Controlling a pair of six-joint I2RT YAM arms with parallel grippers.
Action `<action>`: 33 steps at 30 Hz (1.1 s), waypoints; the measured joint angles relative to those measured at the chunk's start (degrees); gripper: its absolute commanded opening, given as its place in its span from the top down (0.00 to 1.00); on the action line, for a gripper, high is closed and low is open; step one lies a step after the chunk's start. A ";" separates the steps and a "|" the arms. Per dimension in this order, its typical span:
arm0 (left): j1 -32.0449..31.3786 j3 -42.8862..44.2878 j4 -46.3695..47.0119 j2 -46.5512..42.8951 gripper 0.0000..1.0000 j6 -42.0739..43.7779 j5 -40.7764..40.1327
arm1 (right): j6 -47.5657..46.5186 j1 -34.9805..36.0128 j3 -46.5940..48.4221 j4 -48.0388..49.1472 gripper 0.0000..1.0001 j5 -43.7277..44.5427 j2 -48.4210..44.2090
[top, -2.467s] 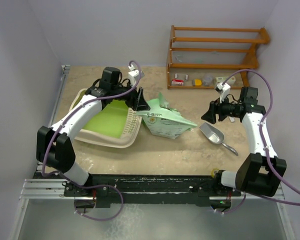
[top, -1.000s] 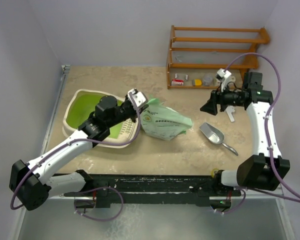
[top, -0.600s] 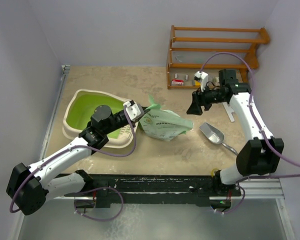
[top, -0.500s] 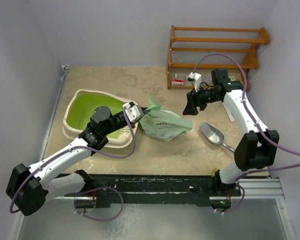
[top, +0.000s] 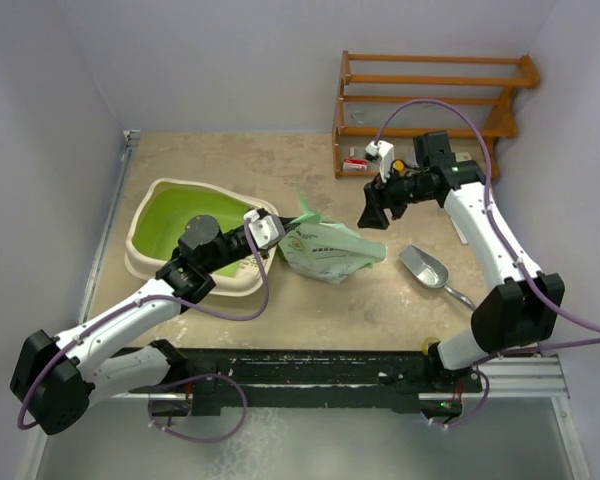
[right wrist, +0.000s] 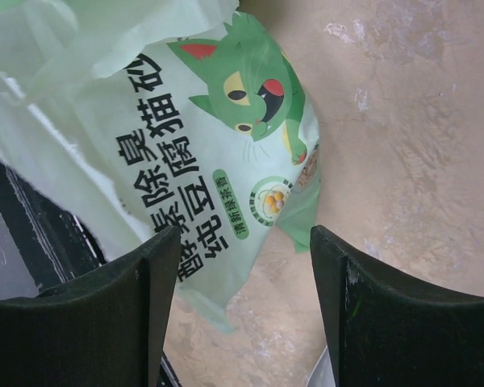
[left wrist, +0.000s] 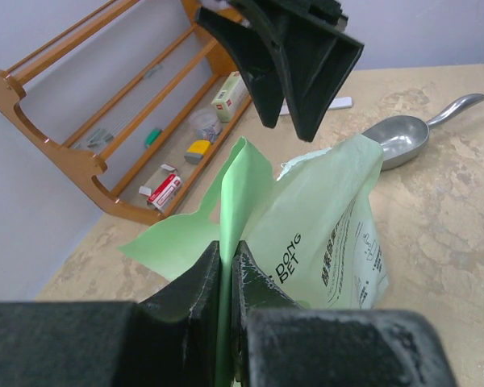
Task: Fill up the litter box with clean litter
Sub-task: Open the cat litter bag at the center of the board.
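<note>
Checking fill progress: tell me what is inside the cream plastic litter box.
The cream litter box shows only bare green floor. The left arm hides its near-right end.

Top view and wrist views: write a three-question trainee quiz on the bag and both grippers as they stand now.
1. True or false: the right gripper is shut on the green bag.
2. What does the left gripper pinch? A) a shelf rail B) the bag's top edge C) a cable
3. Fill in: in the top view, the metal scoop lies to the bag's ____, and the litter box lies to its left.
Key: 1 false, it hangs open over the bag; 2 B; 3 right.
</note>
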 measured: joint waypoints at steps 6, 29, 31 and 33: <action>0.00 -0.07 0.11 -0.02 0.97 -0.07 0.24 | -0.33 0.37 -0.22 -0.46 0.32 -0.07 -5.16; 0.00 -0.50 0.70 -0.26 0.97 -0.50 0.96 | -0.85 6.56 -4.35 -1.92 0.33 -0.52 -4.50; 0.00 -0.50 0.70 -0.26 0.97 -0.50 1.14 | -1.18 7.04 -5.20 -2.36 0.35 -0.39 -5.38; 0.00 -0.50 0.70 -0.26 0.97 -0.50 1.31 | -1.49 7.63 -5.92 -2.49 0.37 0.04 -6.01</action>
